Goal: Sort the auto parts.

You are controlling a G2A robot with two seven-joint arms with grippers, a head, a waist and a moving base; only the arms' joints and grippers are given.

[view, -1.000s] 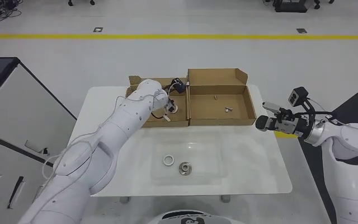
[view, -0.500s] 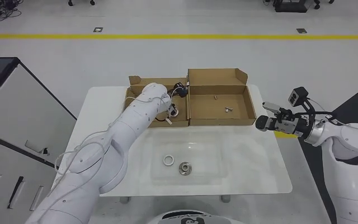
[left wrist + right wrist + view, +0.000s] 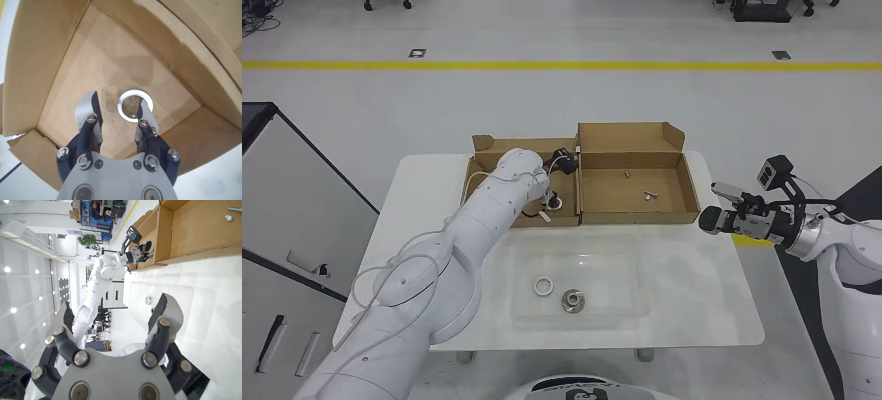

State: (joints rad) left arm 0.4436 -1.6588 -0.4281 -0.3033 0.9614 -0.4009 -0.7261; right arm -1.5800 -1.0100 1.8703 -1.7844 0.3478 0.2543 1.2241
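The left gripper (image 3: pixel 117 101) hangs open and empty inside the left cardboard box (image 3: pixel 105 56), with a metal ring (image 3: pixel 135 93) lying flat on that box's floor below it. The right gripper (image 3: pixel 115 302), also open and empty, is well apart from the box.

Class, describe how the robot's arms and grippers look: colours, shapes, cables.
Both the left arm and right arm have smooth white rounded shells. A thin white cable loops along the left one. The left gripper and right gripper each have a silver plate, black links with silver bolts, and two silver curved fingers with black ribbed pads.
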